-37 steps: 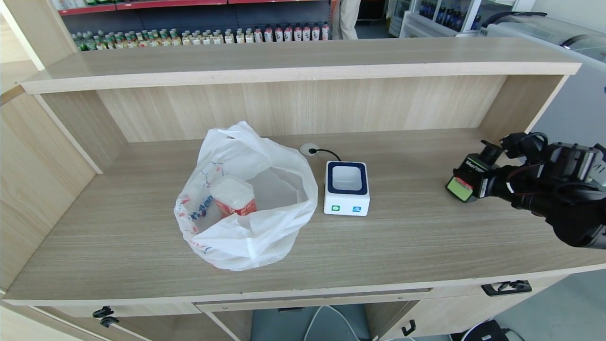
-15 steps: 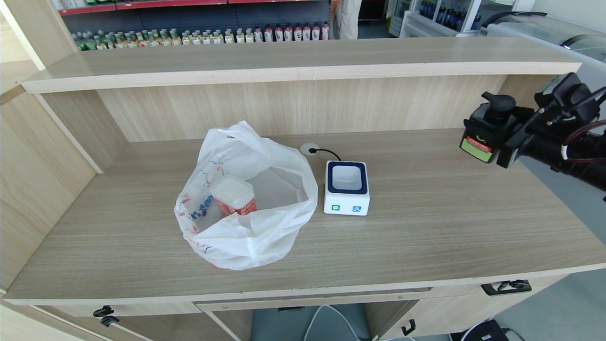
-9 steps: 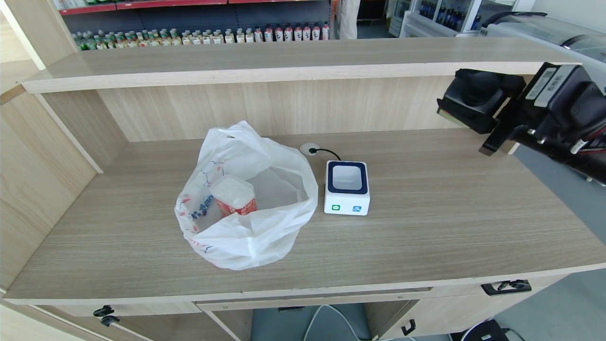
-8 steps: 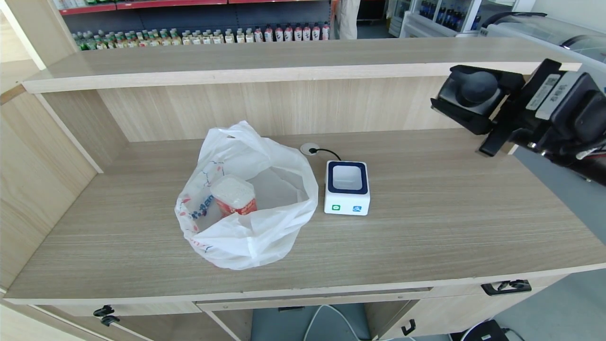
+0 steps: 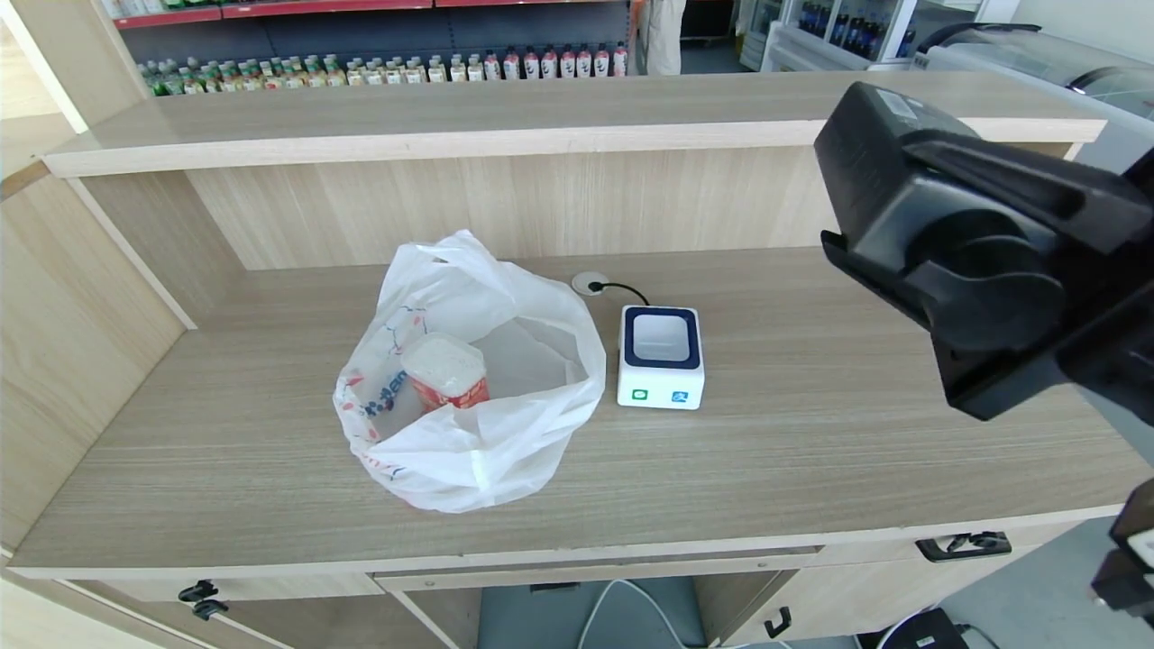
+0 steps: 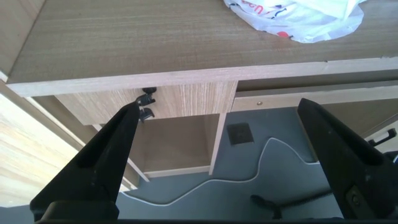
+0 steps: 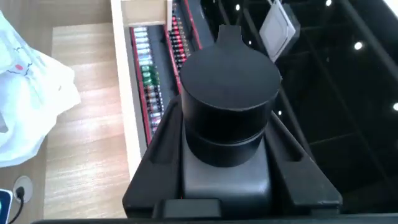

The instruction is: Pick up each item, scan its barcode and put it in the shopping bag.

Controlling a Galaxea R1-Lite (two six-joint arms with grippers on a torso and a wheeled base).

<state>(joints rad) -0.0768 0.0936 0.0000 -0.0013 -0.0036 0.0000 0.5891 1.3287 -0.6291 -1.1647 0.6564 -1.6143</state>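
Wooden counter, bottled drinks beyond

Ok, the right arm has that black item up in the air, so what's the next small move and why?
Probably lower the black item toward the scanner, barcode facing its window. The right gripper holds it high, off to the scanner's right, and it likely needs scanning before joining the cup in the shopping bag.

White plastic shopping bag stood open on the counter, holding a red-and-white tub upright. White, blue-rimmed scanner sat just beside it. Black round-capped container was held aloft.
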